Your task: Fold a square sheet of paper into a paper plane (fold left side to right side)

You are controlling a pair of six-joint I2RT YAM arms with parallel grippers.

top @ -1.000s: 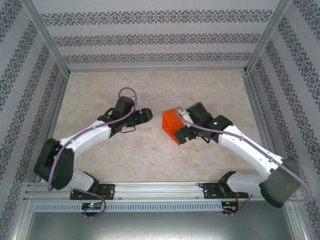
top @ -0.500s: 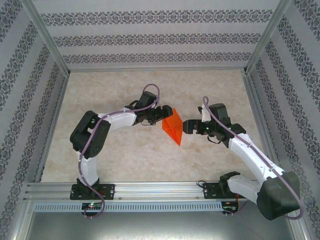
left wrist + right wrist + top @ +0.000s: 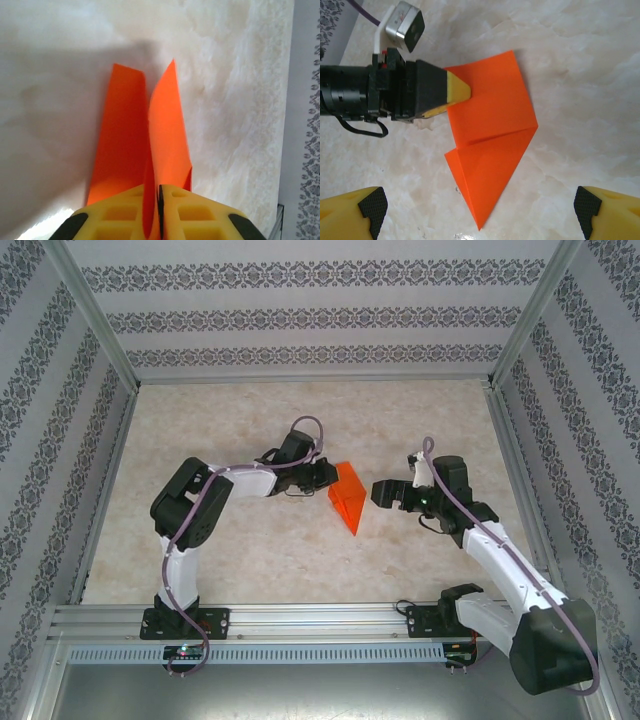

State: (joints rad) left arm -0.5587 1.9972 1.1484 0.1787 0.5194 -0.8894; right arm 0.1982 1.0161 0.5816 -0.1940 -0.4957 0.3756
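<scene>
My left jaws pinch the left edge of the folded paper [image 3: 346, 496], whose long axis runs near-to-far, while my right jaws stand wide, near its right side

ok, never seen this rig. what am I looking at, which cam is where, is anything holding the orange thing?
Two robot arms bolted at the near edge of a table, each ending in a two-finger gripper. The wide picture comes from a fixed camera above and behind them; the other two come from a camera on each wrist. On the table lies one folded orange paper, pointed at the near end. The left gripper is shut on a raised flap of it, seen close up in the left wrist view. The right gripper is open, beside the paper and not touching it.
</scene>
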